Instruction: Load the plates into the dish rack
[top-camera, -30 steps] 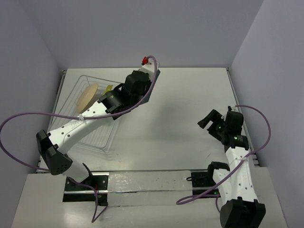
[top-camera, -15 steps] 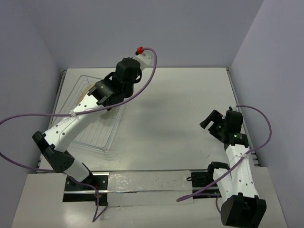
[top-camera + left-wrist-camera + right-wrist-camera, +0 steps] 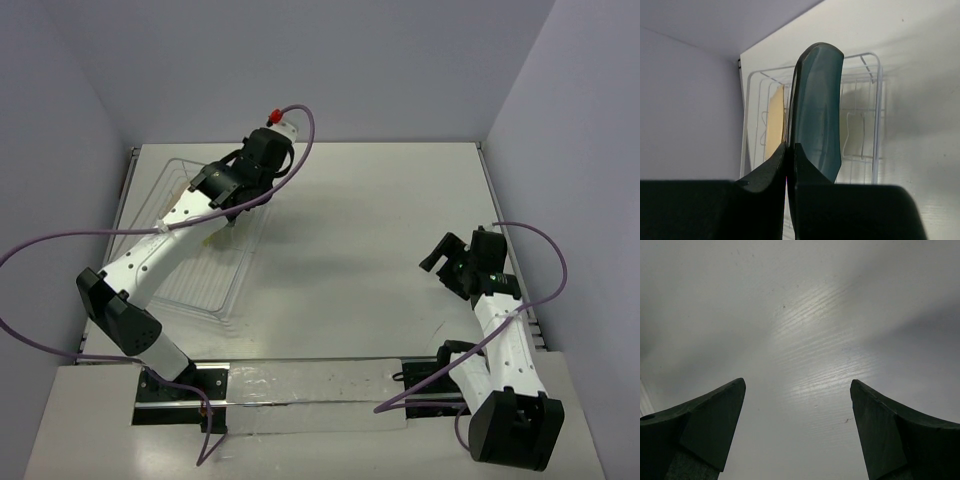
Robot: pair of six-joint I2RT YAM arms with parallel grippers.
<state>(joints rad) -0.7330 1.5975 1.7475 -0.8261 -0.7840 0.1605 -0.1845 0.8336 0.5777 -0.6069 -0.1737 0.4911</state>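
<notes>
In the left wrist view my left gripper [image 3: 789, 145] is shut on the rim of the dark teal plate [image 3: 817, 115], which stands on edge above the white wire dish rack [image 3: 878, 100]. Whether its lower edge rests in a slot is hidden. A cream plate [image 3: 774, 120] stands upright in the rack to its left, and a pale yellowish plate [image 3: 854, 131] shows behind the wires to its right. From above, my left gripper [image 3: 235, 212] hangs over the rack [image 3: 200, 290] and the arm hides the plates. My right gripper [image 3: 445, 252] [image 3: 797, 385] is open over bare table with nothing between its fingers.
The rack sits at the table's left side against the left wall [image 3: 60, 150]. A purple cable [image 3: 60, 245] loops off the left arm. The white table [image 3: 380, 220] stretches between the rack and the right arm.
My left arm has swung the teal plate leftward from the rack's right edge to over the rack. The right arm has barely moved.
</notes>
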